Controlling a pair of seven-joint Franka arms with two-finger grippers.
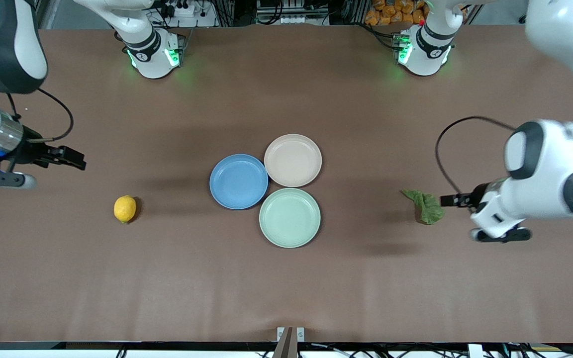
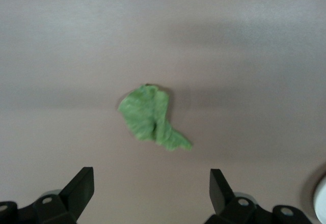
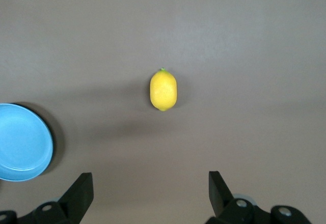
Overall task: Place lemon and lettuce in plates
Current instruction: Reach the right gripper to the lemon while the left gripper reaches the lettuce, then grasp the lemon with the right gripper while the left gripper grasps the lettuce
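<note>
Two arms I hold bent low, left gripper (image 2: 147, 193) spread beside lettuce (image 1: 425, 206), right gripper (image 3: 147, 193) spread above surface (image 1: 286, 288) near lemon (image 1: 125, 209).

Left wrist camera, my listing. One wrinkly green lettuce leaf (image 2: 152, 116), irregular with a pointed tip, lying flat on the plain brown desk (image 2: 244, 56), soft shadow beside it. My left hand (image 2: 152, 196): two black fingers (image 2: 79, 186) spread wide apart, empty, above the desk and clear of the leaf. White rounded object at frame edge, unidentifiable.
</note>
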